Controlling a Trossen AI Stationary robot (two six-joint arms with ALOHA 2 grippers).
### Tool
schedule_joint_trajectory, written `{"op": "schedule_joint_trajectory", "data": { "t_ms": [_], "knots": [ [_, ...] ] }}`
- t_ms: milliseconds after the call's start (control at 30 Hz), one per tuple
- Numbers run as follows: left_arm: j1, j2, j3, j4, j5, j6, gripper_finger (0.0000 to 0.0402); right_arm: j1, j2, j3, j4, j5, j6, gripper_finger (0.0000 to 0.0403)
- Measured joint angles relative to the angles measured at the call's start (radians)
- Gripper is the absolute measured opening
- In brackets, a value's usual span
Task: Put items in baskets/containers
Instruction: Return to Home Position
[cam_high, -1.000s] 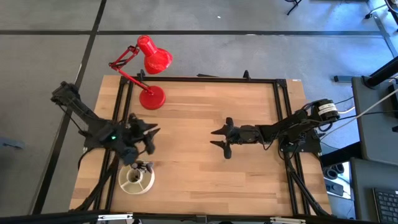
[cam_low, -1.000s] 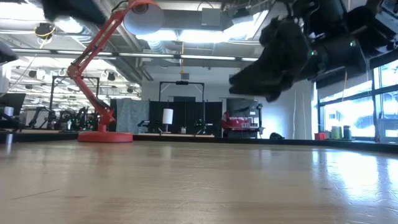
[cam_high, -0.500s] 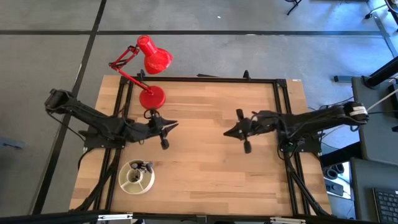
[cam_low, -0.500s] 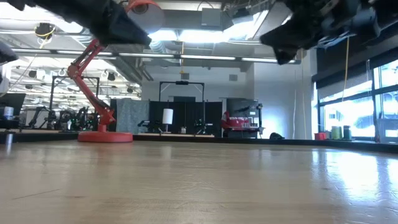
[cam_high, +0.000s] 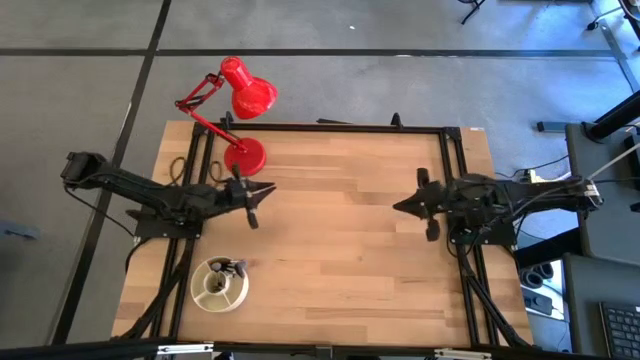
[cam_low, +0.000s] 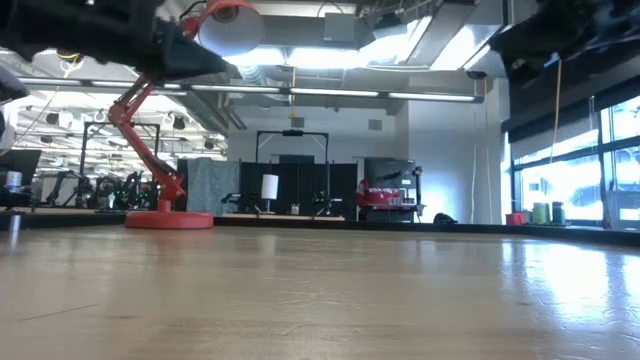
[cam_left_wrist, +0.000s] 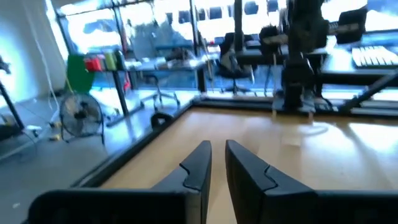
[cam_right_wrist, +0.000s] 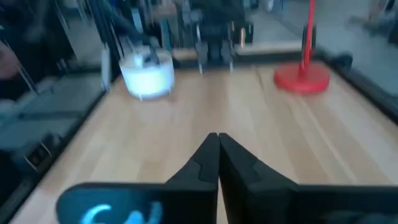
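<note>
The cream-white round dish (cam_high: 219, 286) stands near the table's near left corner, and dark thin brushes (cam_high: 232, 267) lie in its far side. It also shows in the right wrist view as the dish (cam_right_wrist: 146, 73). My left gripper (cam_high: 260, 194) hovers over the table's left part, between the dish and the red lamp's base. Its fingers (cam_left_wrist: 198, 163) stand a narrow gap apart with nothing between them. My right gripper (cam_high: 400, 207) hovers over the table's right part, shut and holding nothing, as the right wrist view also shows for this gripper (cam_right_wrist: 216, 138).
A red desk lamp stands with its round base (cam_high: 245, 157) at the table's far left, its head (cam_high: 250, 92) reaching past the far edge. A black frame (cam_high: 330, 127) runs around the table. Bare wood (cam_high: 330, 250) lies between the two grippers.
My left gripper has left the spot beside the dish and gone toward the far edge, near the lamp's base. My right gripper has drawn back toward the table's right edge and has shut. The dish and brushes have stayed in place.
</note>
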Motion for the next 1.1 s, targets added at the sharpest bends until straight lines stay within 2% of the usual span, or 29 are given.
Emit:
{"op": "schedule_joint_trajectory", "data": {
  "t_ms": [200,467,567,833,1100],
  "knots": [
    [0.015,-0.149,-0.154,0.153,0.039,0.028,0.0039,0.001,-0.152,-0.162,0.11,-0.038,-0.002,0.0003],
    [0.003,-0.311,-0.243,0.132,0.049,0.03,0.0038,0.001,-0.301,-0.248,0.101,-0.089,0.017,0.0005],
    [0.003,-0.35,-0.244,0.076,0.046,0.032,0.0038,0.001,-0.349,-0.291,0.132,-0.089,0.006,0.0004],
    [0.003,-0.395,-0.244,0.039,0.12,0.04,0.0038,0.001,-0.448,-0.41,0.224,-0.089,0.037,0.0007],
    [0.003,-0.398,-0.244,-0.01,0.208,-0.013,0.0031,0.001,-0.462,-0.412,0.219,-0.062,-0.015,0.0011]
  ]
}}
